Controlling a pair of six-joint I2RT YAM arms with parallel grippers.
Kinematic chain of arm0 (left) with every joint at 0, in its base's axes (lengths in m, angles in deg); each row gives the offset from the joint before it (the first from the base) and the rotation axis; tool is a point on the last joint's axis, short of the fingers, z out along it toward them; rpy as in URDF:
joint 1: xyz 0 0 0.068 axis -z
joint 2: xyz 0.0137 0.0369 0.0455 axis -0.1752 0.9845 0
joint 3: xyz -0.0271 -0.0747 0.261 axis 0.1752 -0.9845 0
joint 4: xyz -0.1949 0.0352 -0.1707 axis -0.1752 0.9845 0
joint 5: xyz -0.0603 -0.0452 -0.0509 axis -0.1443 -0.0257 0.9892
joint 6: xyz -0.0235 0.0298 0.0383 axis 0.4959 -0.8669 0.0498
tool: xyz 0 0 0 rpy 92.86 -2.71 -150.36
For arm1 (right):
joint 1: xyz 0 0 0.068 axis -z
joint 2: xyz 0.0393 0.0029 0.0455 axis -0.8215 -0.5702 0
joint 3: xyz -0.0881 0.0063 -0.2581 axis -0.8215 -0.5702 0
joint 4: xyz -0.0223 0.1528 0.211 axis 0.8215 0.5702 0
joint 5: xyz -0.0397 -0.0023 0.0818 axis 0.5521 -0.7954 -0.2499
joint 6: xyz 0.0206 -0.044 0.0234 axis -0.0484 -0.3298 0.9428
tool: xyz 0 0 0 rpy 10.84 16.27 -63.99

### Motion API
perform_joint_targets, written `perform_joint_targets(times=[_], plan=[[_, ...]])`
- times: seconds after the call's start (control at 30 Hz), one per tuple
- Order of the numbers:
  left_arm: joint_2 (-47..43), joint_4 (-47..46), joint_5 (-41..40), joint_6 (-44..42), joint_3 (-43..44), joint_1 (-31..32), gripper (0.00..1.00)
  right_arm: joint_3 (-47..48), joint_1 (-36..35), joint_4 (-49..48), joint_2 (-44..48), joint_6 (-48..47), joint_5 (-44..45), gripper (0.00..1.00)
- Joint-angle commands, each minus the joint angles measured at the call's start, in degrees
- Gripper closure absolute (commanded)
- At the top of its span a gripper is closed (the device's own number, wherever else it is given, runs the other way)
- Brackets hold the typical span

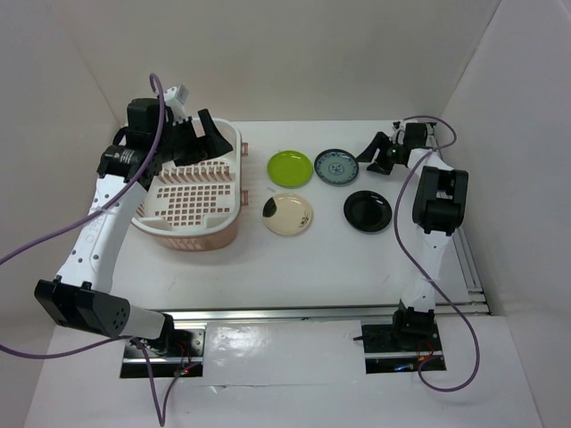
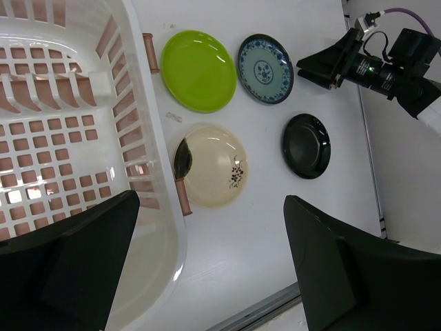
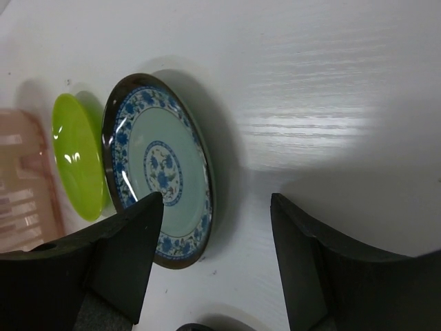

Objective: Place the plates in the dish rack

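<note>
The pale pink dish rack (image 1: 192, 237) with its white grid insert stands at the left and holds no plates. Four plates lie flat on the table to its right: lime green (image 1: 290, 168), blue-grey patterned (image 1: 336, 166), cream with a dark blotch (image 1: 288, 214), glossy black (image 1: 368, 210). My left gripper (image 1: 194, 138) is open and empty above the rack's far right rim (image 2: 148, 138). My right gripper (image 1: 370, 159) is open and empty, low beside the patterned plate (image 3: 162, 172), whose right edge lies near one finger. The green plate (image 3: 79, 158) shows behind it.
White walls close in the table at the back and on both sides. Metal rails (image 1: 312, 312) run along the near edge by the arm bases. In the left wrist view the right gripper (image 2: 331, 65) sits just right of the patterned plate (image 2: 265, 69).
</note>
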Motion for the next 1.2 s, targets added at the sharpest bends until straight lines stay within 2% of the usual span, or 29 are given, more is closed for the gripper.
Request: perform_joint_targets(times=[0.0,0.13,0.23,0.33,0.6,0.63,0.73,0.77,0.9,1.17], plan=[[1.3,-1.5,0.4,-1.5,2.5,0.5,0.0,1.2,-2.4,0.1,-2.5,-2.1,-2.4,0.29],[1.3,-1.5,0.4,-1.5,3.1,0.5,0.0,-0.8,-2.4,-0.4,-2.5,-2.6,-3.6,0.29],[1.3,-1.5,0.4,-2.0,3.1,0.5,0.0,-0.8,-2.4,0.4,-4.4,-3.2,-4.8,0.32],[1.3,-2.1,0.4,-2.0,1.9,0.5,0.0,-0.8,-3.0,0.9,-5.0,-3.2,-4.0,0.44],[0.2,-2.1,0.4,-2.0,1.4,0.5,0.0,-4.5,-1.8,0.6,-5.0,-4.2,-2.4,0.52],[0.2,-2.1,0.4,-2.0,0.8,0.5,0.0,-4.5,-1.8,0.6,-5.0,-4.2,-2.4,0.59],[0.2,-2.6,0.9,-2.0,0.8,0.5,0.0,-5.1,-1.3,0.6,-5.0,-3.7,-2.4,0.73],[0.2,-2.6,0.9,-2.0,0.8,0.5,0.0,-5.6,-1.3,0.6,-5.0,-3.7,-2.4,0.83],[0.2,-2.6,0.9,-2.0,0.8,0.5,0.0,-6.3,-0.2,0.0,-4.5,-1.7,0.3,1.0],[0.8,-2.6,1.4,-0.9,0.8,0.5,0.0,-7.4,1.1,-6.1,2.5,6.7,2.9,1.0]])
